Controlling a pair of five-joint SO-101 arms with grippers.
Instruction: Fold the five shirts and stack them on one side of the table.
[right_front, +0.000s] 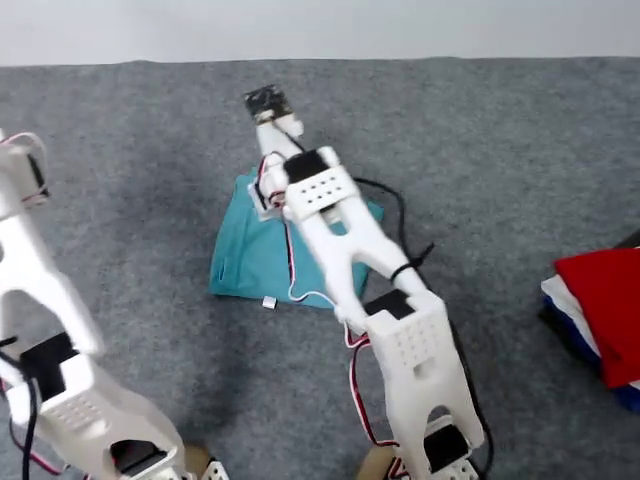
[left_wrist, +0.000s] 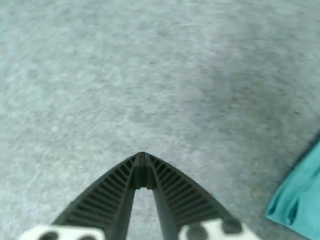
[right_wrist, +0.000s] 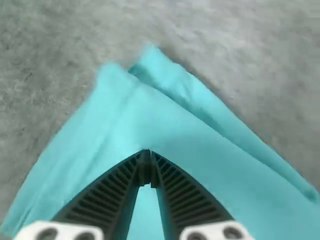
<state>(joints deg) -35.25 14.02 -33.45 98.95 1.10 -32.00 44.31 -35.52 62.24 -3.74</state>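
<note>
A folded teal shirt (right_front: 250, 262) lies on the grey carpeted table, left of centre. My right arm (right_front: 335, 225) stretches over it from the front. In the right wrist view, my right gripper (right_wrist: 145, 156) hangs shut just above the teal shirt (right_wrist: 200, 150), with its tips together and no cloth between them. My left arm (right_front: 40, 280) stands at the table's left edge. My left gripper (left_wrist: 142, 159) is shut over bare carpet, with a corner of the teal shirt (left_wrist: 300, 200) off to one side. A stack of folded shirts (right_front: 605, 300), red on top, sits at the right edge.
Grey carpet (right_front: 480, 150) covers the whole table. Under the red shirt the stack shows white, blue and dark layers. A black cable (right_front: 400, 215) runs along the right arm. Open carpet lies between the teal shirt and the stack.
</note>
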